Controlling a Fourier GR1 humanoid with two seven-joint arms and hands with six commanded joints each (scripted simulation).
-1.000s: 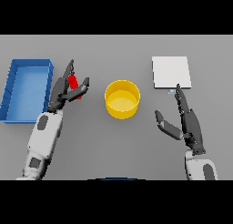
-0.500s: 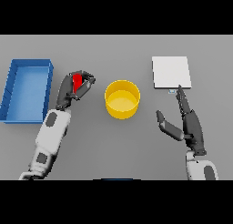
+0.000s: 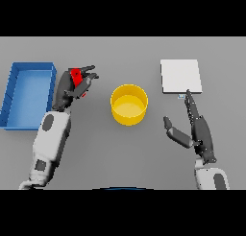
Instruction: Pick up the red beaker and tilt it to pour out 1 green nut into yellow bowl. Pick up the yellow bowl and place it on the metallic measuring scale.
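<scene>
The red beaker (image 3: 76, 78) is held above the table, left of the yellow bowl (image 3: 129, 104), and is about upright. My left hand (image 3: 70, 88) has its fingers and thumb curled round the beaker, hiding most of it. The bowl stands at the table's middle; I see no green nut in or near it. The metallic measuring scale (image 3: 180, 76) lies flat at the far right. My right hand (image 3: 197, 129) hovers open below the scale, fingers straight and pointing toward it, right of the bowl and apart from it.
A blue open bin (image 3: 14, 92) stands at the far left, just beside my left arm.
My left hand has closed round the red beaker and lifted it. The right hand has barely moved.
</scene>
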